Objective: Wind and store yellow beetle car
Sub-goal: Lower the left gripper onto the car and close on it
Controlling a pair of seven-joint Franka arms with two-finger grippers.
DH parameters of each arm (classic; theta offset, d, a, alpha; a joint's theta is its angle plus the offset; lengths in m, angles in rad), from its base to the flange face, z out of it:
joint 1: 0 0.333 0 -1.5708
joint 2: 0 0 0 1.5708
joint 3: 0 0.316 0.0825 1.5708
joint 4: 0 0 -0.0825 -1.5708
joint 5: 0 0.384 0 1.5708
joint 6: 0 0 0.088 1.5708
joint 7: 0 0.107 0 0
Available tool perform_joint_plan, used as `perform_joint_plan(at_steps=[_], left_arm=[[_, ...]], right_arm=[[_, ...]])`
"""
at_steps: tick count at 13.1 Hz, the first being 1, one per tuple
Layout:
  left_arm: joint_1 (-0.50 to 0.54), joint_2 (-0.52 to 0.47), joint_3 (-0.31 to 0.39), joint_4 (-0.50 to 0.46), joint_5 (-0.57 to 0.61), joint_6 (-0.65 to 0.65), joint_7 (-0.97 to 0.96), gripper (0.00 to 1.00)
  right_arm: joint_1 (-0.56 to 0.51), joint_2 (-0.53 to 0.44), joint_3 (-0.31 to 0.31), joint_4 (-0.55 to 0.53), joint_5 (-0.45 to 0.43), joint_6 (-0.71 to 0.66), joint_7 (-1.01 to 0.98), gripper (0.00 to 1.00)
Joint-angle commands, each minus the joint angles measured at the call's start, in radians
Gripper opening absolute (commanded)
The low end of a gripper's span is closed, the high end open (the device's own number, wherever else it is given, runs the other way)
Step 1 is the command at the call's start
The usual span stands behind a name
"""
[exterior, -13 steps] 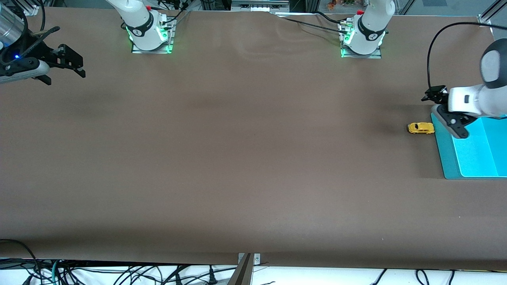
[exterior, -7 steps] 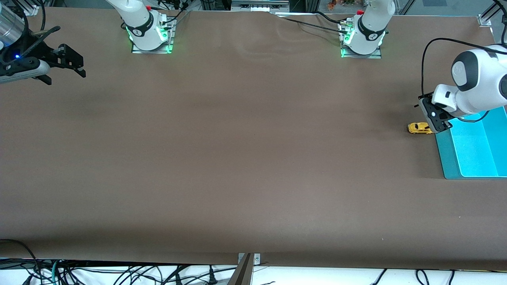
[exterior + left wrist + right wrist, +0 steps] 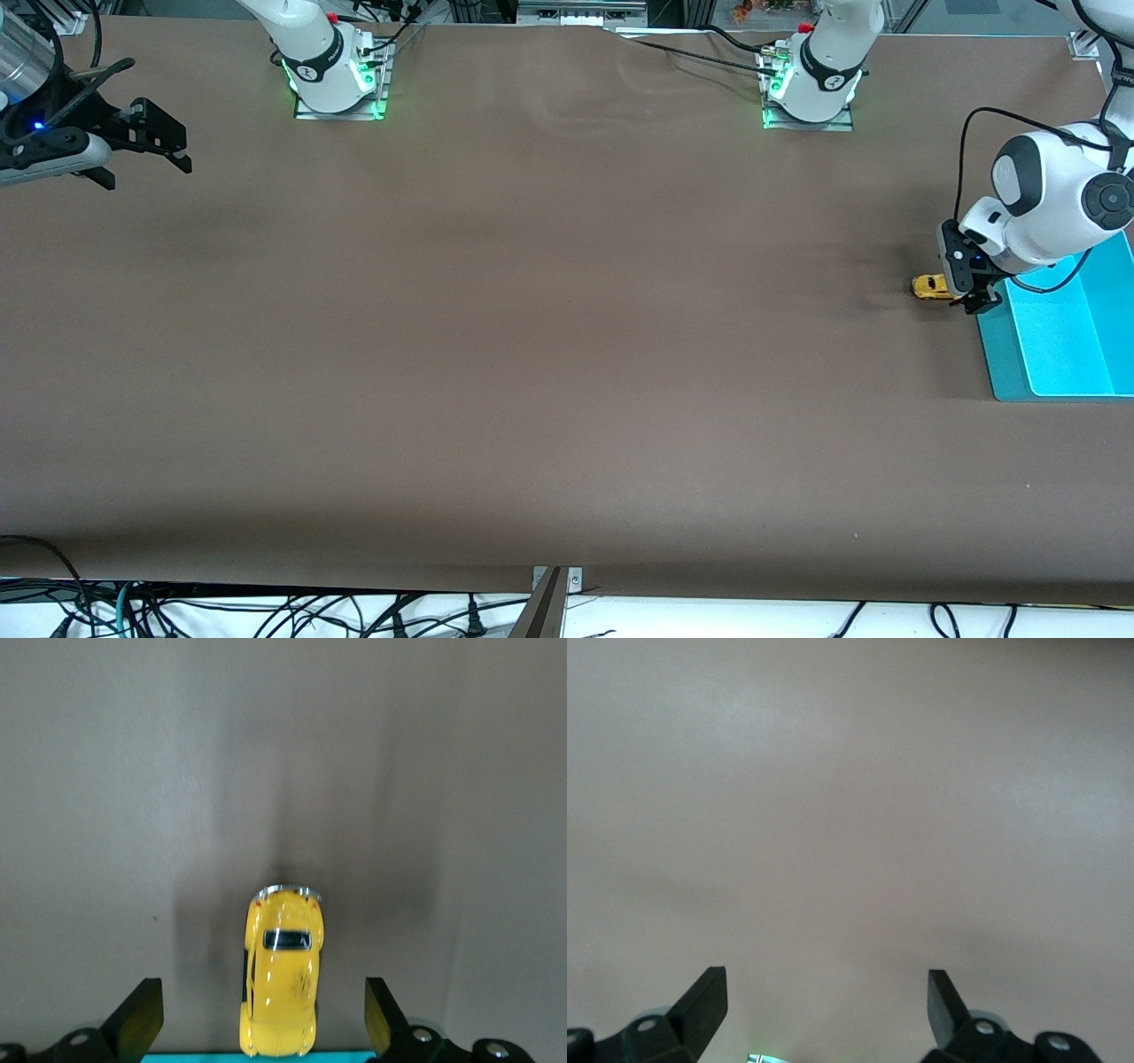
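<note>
Two grippers: at your frame's upper left, the right gripper (image 3: 182, 149) waits, spread wide. At right, the left gripper (image 3: 966, 301) straddles, fingers released, the yellow beetle car (image 3: 928, 286) beside the cyan bin (image 3: 997, 354).

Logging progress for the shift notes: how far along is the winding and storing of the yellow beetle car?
Early. Nothing looks finished: the yellow beetle car sits on the table beside the turquoise bin, not in it. In hand: the left hand is open over the car, not gripping. The right hand waits, open. Grasping, winding and storing remain.
</note>
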Motion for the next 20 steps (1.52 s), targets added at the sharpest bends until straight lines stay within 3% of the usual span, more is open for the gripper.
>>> perform_joint_plan(at_steps=[1, 7, 8, 10, 11, 12, 16, 20], left_arm=[[0.047, 0.056, -0.01, 0.005, 0.041, 0.078, 0.042, 1.0], [0.093, 0.132, -0.015, -0.01, 0.042, 0.163, 0.079, 1.0], [0.093, 0.132, -0.015, -0.01, 0.044, 0.163, 0.08, 0.92], [0.088, 0.129, -0.019, -0.009, 0.044, 0.163, 0.085, 0.42], [0.09, 0.127, -0.03, -0.009, 0.044, 0.16, 0.086, 0.27], [0.09, 0.126, -0.035, -0.009, 0.042, 0.158, 0.088, 0.2], [0.087, 0.089, -0.059, -0.004, 0.042, 0.129, 0.088, 0.12], [0.082, -0.018, -0.137, 0.032, 0.039, -0.05, 0.077, 0.13]], right_arm=[[0.017, -0.015, -0.012, 0.007, -0.017, -0.02, 0.015, 1.0], [0.017, -0.015, -0.012, 0.005, -0.017, -0.02, 0.015, 1.0], [0.017, -0.015, -0.012, 0.004, -0.017, -0.02, 0.013, 1.0], [0.017, -0.015, -0.012, 0.004, -0.017, -0.02, 0.013, 1.0], [0.017, -0.015, -0.012, 0.004, -0.017, -0.02, 0.013, 1.0], [0.017, -0.015, -0.012, 0.004, -0.017, -0.02, 0.013, 1.0], [0.017, -0.015, -0.012, 0.004, -0.017, -0.02, 0.015, 1.0], [0.017, -0.015, -0.012, 0.004, -0.017, -0.02, 0.013, 1.0]])
